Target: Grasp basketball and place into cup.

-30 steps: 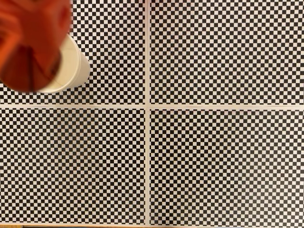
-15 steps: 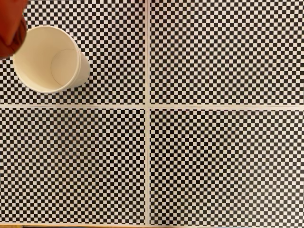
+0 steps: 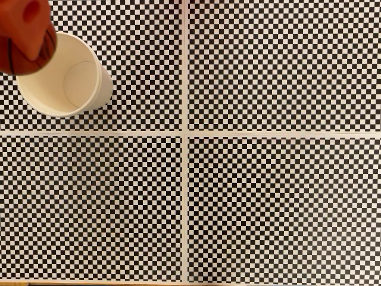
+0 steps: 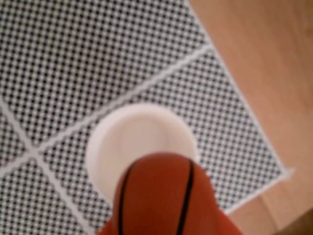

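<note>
The basketball (image 3: 28,52), orange-red with black seams, hangs over the upper left rim of the cup (image 3: 68,80) at the top left of the fixed view. The orange mass around it is my gripper (image 3: 21,24), blurred and cut off by the frame's corner, shut on the ball. In the wrist view the basketball (image 4: 164,193) fills the bottom centre, in front of the near part of the cream-white cup (image 4: 139,134). The cup stands upright and I see nothing inside it. My fingers are mostly hidden by the ball.
A black-and-white checkered mat (image 3: 268,196) with white dividing lines (image 3: 184,179) covers the table. In the wrist view the mat's edge (image 4: 254,122) runs close beside the cup, with bare wooden tabletop (image 4: 274,58) beyond it.
A second ago the ball and gripper covered the cup's left half. They then drew back to the top left corner, and now have come partly back over the cup's upper left rim.
</note>
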Available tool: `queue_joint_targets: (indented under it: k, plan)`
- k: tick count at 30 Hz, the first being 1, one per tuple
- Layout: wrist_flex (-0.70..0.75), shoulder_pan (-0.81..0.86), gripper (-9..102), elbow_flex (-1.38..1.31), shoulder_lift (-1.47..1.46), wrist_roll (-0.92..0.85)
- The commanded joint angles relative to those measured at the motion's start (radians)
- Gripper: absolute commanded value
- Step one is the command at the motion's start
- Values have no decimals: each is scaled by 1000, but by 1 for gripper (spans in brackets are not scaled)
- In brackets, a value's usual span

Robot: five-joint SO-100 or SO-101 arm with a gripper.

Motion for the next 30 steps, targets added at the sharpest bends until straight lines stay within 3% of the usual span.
queue_joint_targets:
  k: [1, 30]
  plan:
    - [-6, -21, 0, -8, -3, 26]
    - [-35, -43, 3, -84, -144, 52]
